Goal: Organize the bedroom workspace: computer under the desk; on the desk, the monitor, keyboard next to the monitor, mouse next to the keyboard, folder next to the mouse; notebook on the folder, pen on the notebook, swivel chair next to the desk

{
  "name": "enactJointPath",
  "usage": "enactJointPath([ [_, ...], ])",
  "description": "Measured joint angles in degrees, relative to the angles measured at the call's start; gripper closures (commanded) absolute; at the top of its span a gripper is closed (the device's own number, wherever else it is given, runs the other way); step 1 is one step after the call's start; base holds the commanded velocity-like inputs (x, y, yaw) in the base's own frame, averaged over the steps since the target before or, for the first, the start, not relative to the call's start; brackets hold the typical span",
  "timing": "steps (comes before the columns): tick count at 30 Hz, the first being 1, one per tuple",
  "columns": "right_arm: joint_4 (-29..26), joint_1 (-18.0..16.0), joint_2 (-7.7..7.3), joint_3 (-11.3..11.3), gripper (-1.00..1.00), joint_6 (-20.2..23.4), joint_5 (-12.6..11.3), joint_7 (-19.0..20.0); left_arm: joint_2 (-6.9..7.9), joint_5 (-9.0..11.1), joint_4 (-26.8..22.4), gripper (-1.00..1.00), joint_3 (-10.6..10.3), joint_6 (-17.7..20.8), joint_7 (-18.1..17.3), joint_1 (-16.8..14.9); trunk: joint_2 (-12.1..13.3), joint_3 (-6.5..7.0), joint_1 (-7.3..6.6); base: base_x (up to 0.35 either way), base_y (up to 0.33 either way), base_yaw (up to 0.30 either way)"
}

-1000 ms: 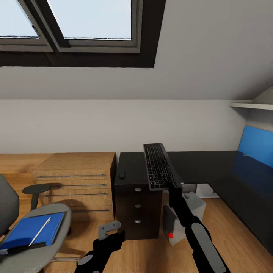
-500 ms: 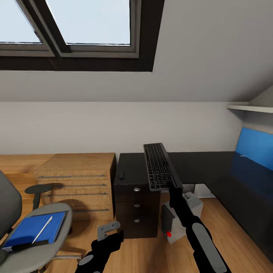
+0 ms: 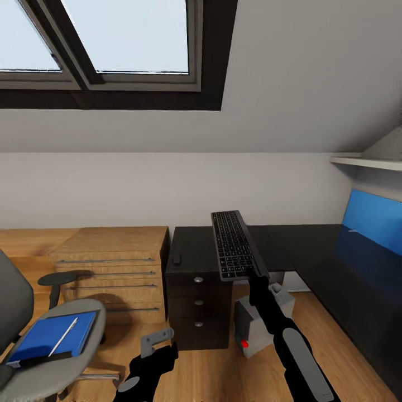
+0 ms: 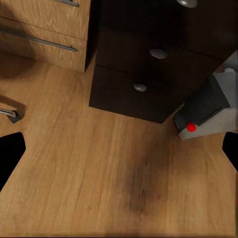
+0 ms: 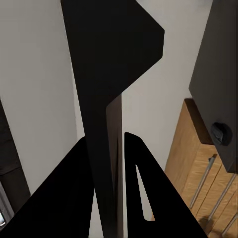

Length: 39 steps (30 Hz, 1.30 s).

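Keyboard (image 3: 234, 244): clamped at its near end in my right gripper (image 3: 258, 272), fingers closed on its edge, held raised and tilted over the near corner of the desk (image 3: 301, 245). In the right wrist view the keyboard (image 5: 106, 99) runs edge-on as a dark slab between the two fingers (image 5: 144, 198).

Left gripper (image 3: 156, 339): low, to the left of and below the right one, over wooden floor (image 4: 99, 173); nothing between its fingers. How far apart they stand I cannot tell.

Mouse (image 3: 177, 259): on the desk top, left of the right gripper, apart from the keyboard.

Computer (image 3: 258, 324): on the floor just below the right gripper, beside the desk's drawers (image 3: 198, 304); red dot on its front. It also shows ahead of the left gripper (image 4: 208, 111).

Swivel chair (image 3: 33, 340): far left of the left gripper, carrying the folder (image 3: 50, 335) on its seat, with the pen (image 3: 62, 336) lying across the folder.

Wooden cabinet (image 3: 111, 268): between chair and desk, touching the desk's side.

Blue panel (image 3: 371, 220): far right of the right gripper, behind the desk's other wing.
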Motion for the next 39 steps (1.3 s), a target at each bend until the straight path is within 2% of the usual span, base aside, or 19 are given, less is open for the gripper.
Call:
enactJointPath([
  [2,0.0,0.0,0.08,-0.1,1.0,-0.1,0.0,-0.2,0.01,0.0,0.0,-1.0,0.0,0.0,0.0,0.0,0.8,0.36,-0.44,-0.224,-0.229,0.0],
  [5,-0.1,0.0,0.04,-0.4,1.0,0.0,-0.5,-4.6,0.01,0.0,0.0,-1.0,0.0,0.0,0.0,0.0,2.0,0.9,-1.1,-0.226,-0.231,0.0],
  [7,-1.0,0.0,-0.06,-0.7,1.0,0.1,-2.1,-10.1,0.01,0.0,0.0,-1.0,0.0,0.0,0.0,0.0,2.8,1.25,-1.54,-0.227,-0.232,0.0],
  [10,-3.5,0.0,-0.65,-1.0,1.0,0.2,-3.9,-15.9,0.01,-0.1,0.0,-1.0,0.0,0.0,-0.1,0.0,4.0,1.8,-2.2,-0.202,-0.209,0.0],
  [11,-5.2,0.0,-1.65,-1.1,1.0,0.3,-4.7,-19.3,0.01,-0.1,0.0,-1.0,0.1,0.0,-0.1,0.0,4.4,1.98,-2.43,-0.123,-0.132,0.0],
  [12,-5.8,0.0,-2.03,-1.1,1.0,0.3,-5.3,-20.2,0.01,-0.1,0.0,-1.0,0.1,0.0,-0.1,0.0,4.8,2.16,-2.65,-0.063,-0.068,0.0],
  [14,-7.2,0.0,-3.96,-1.2,1.0,0.4,-9.1,-23.2,0.01,-0.1,0.0,-1.0,0.4,0.0,-0.1,0.0,5.6,2.52,-3.1,-0.029,-0.031,0.0],
  [17,-7.6,0.0,-4.97,-1.2,1.0,0.4,-12.7,-23.9,0.01,-0.1,0.0,-1.0,0.4,0.0,0.0,0.0,6.8,3.06,-3.76,-0.01,-0.01,0.0],
  [18,-9.4,0.0,-5.4,-1.2,1.0,0.4,-14.5,-23.8,0.01,-0.1,0.0,-1.0,0.5,0.0,0.0,0.0,7.2,3.24,-3.98,-0.001,-0.001,0.0],
  [19,-9.9,0.0,-5.45,-1.2,1.0,0.4,-14.8,-23.8,0.01,-0.1,0.0,-1.0,0.5,0.0,0.0,0.0,7.6,3.42,-4.2,0.0,0.0,0.0],
  [28,-10.0,0.0,-5.34,-1.2,1.0,0.3,-14.9,-23.3,0.01,-0.1,0.0,-1.0,0.5,0.0,0.1,0.0,11.2,5.04,-6.17,-0.028,-0.004,0.0],
  [39,-9.9,0.0,-5.34,-1.2,1.0,0.3,-14.8,-22.7,0.02,-0.1,0.0,-1.0,0.5,0.0,0.1,0.0,15.7,7.02,-8.56,-0.307,-0.141,0.0],
])
